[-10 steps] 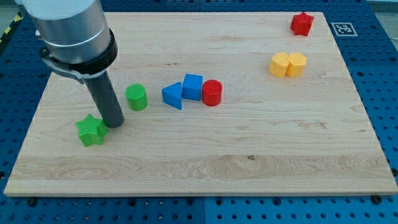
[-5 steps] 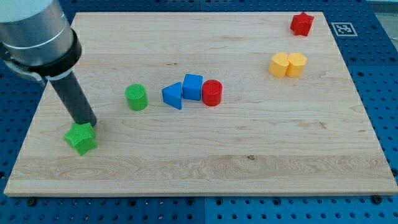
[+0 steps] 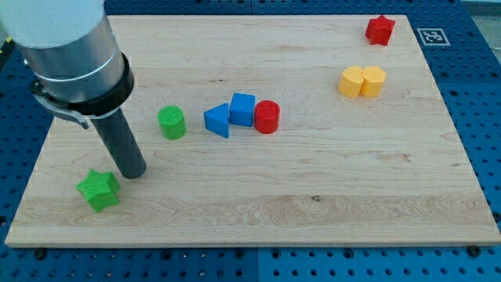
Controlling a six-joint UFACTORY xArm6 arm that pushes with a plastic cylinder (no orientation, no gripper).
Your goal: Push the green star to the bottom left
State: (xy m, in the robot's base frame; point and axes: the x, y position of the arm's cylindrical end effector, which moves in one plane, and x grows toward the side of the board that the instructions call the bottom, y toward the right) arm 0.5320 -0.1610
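Observation:
The green star (image 3: 99, 190) lies on the wooden board (image 3: 313, 196) near the view's bottom left. My tip (image 3: 134, 173) rests on the board just up and to the right of the star, a small gap apart from it. The dark rod rises from the tip up and to the left into the grey arm body at the view's top left.
A green cylinder (image 3: 171, 123) stands right of the rod. A blue triangle (image 3: 218, 120), a blue cube (image 3: 243, 109) and a red cylinder (image 3: 267, 117) sit together mid-board. Two yellow blocks (image 3: 362, 81) and a red star (image 3: 380, 29) lie at the view's top right.
The green star slid down and left toward the board's bottom left corner. My tip went left with it, then drew back to the right, and stands apart from the star.

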